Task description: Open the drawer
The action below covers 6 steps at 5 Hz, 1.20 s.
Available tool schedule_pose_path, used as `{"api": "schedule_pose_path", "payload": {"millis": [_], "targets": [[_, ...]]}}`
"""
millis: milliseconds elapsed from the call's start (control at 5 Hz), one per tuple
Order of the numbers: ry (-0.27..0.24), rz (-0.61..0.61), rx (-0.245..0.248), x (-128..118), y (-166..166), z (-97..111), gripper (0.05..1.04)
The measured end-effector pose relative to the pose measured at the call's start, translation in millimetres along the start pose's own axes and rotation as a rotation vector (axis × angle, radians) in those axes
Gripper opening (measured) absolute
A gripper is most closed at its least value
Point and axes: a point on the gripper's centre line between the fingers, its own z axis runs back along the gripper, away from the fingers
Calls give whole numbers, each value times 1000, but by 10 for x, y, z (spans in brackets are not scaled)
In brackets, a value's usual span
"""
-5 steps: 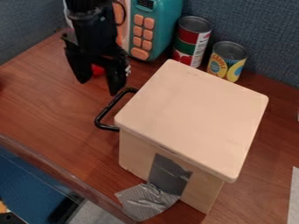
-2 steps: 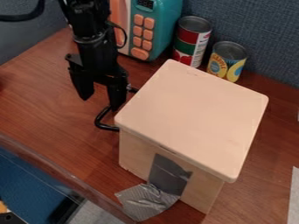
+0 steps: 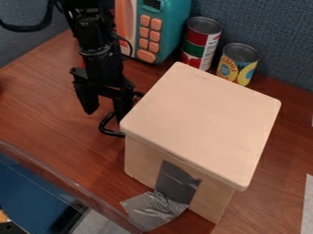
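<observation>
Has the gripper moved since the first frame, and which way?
Yes, down the view: the gripper now sits lower against the black drawer handle, one finger overlapping it.

A black two-finger claw [image 3: 105, 116] is hanging, fingers apart, at the curved black handle [image 3: 111, 133] of a pale wooden box [image 3: 202, 123]. The box is standing on a reddish-brown wooden bench [image 3: 55, 123]; a teal-and-orange toy microwave [image 3: 169, 32] is standing behind.

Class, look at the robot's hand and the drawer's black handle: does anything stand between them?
Nothing visible does. The hand is at the handle, with one finger overlapping it in this view.
</observation>
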Motion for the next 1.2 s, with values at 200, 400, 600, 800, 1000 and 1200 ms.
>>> {"api": "schedule_pose_path", "payload": {"millis": [200,400,600,800,1000,1200], "targets": [[38,7,-3,-9,-18,-90,950],[50,17,-1,-24,-16,-111,664],[55,30,1,-35,9,-111,361],[60,29,-4,-45,8,-109,171],[65,46,-6,-71,69,-96,132],[57,70,1,-85,171,-59,129]]}}
